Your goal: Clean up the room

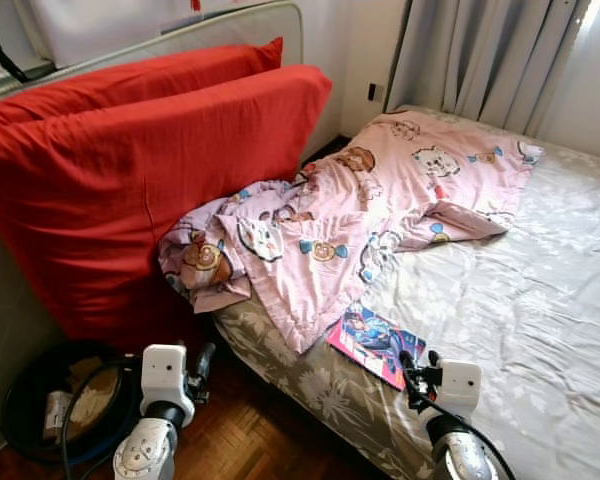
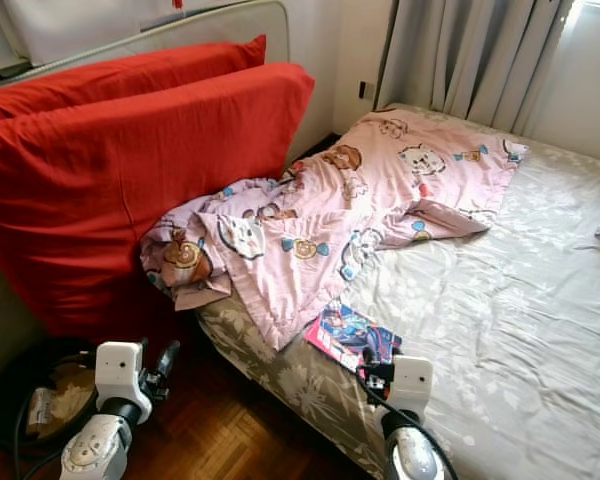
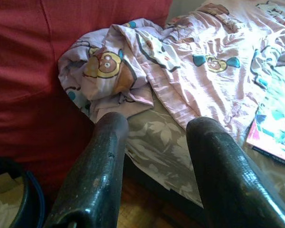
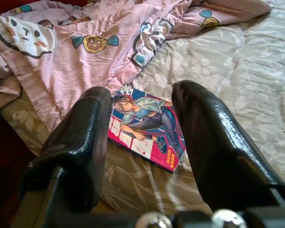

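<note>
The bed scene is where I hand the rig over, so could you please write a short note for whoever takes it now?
Right tool: open, empty, aimed at the book lying near the bed's front edge.
Left tool: open, empty, low by the bed's corner.
Pink blanket lies crumpled across the bed, beside the red pillows.
Done: nothing evident.
Left: pick up the book, straighten the blanket.

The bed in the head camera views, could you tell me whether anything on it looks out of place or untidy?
Yes. The pink cartoon blanket lies crumpled and askew, one bunched end spilling off the bed's edge against the red cushions. A comic book lies loose near the mattress edge, just ahead of the open right gripper.
</note>
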You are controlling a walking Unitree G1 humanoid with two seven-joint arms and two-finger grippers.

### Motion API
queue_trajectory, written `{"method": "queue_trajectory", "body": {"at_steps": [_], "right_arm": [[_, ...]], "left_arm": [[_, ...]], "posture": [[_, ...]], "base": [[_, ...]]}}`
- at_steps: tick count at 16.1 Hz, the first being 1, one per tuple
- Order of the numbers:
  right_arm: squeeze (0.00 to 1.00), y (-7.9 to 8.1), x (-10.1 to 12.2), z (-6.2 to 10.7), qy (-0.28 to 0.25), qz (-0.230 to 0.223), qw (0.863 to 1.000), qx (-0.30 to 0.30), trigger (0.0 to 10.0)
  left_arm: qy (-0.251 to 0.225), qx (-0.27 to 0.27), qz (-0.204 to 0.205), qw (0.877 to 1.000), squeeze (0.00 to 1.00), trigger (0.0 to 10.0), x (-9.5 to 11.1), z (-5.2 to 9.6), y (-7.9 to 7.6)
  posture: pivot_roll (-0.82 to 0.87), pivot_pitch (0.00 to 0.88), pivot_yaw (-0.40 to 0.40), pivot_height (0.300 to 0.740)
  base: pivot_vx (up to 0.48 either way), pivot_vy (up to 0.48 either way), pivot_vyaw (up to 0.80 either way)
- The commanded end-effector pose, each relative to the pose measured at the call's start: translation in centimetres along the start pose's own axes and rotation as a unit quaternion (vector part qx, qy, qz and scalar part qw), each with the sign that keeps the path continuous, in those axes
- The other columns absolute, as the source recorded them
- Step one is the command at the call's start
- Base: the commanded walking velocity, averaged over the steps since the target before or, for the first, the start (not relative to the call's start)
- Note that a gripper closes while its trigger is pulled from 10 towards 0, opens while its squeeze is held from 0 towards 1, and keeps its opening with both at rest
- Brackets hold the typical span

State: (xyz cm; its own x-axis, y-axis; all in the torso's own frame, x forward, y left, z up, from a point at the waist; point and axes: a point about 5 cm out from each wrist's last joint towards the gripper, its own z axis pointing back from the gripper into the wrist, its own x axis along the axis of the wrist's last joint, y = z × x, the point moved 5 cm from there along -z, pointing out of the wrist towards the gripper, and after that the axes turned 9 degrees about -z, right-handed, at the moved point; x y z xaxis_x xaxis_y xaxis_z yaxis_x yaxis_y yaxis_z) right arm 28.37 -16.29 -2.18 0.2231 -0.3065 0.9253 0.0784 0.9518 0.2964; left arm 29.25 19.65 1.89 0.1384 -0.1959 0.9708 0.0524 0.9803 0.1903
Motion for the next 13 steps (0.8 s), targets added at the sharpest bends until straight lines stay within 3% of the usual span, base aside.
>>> {"method": "queue_trajectory", "body": {"at_steps": [1, 13], "right_arm": [[0.0, -0.05, 0.39, -0.13, -0.005, -0.003, 1.0, -0.003, 10.0], [0.0, 0.09, 0.4, -0.47, -0.001, -0.004, 1.0, -0.003, 10.0]], "left_arm": [[-0.006, -0.003, 0.009, 1.0, 0.0, 10.0, 0.43, -0.05, -0.17], [-0.013, 0.001, 0.027, 1.0, 0.0, 10.0, 1.13, -0.36, -0.09]], "posture": [[-0.03, 0.015, -0.005, 0.74], [-0.03, 0.008, -0.004, 0.74]], "base": [[0.0, 0.0, 0.0], [0.0, 0.0, 0.0]]}}
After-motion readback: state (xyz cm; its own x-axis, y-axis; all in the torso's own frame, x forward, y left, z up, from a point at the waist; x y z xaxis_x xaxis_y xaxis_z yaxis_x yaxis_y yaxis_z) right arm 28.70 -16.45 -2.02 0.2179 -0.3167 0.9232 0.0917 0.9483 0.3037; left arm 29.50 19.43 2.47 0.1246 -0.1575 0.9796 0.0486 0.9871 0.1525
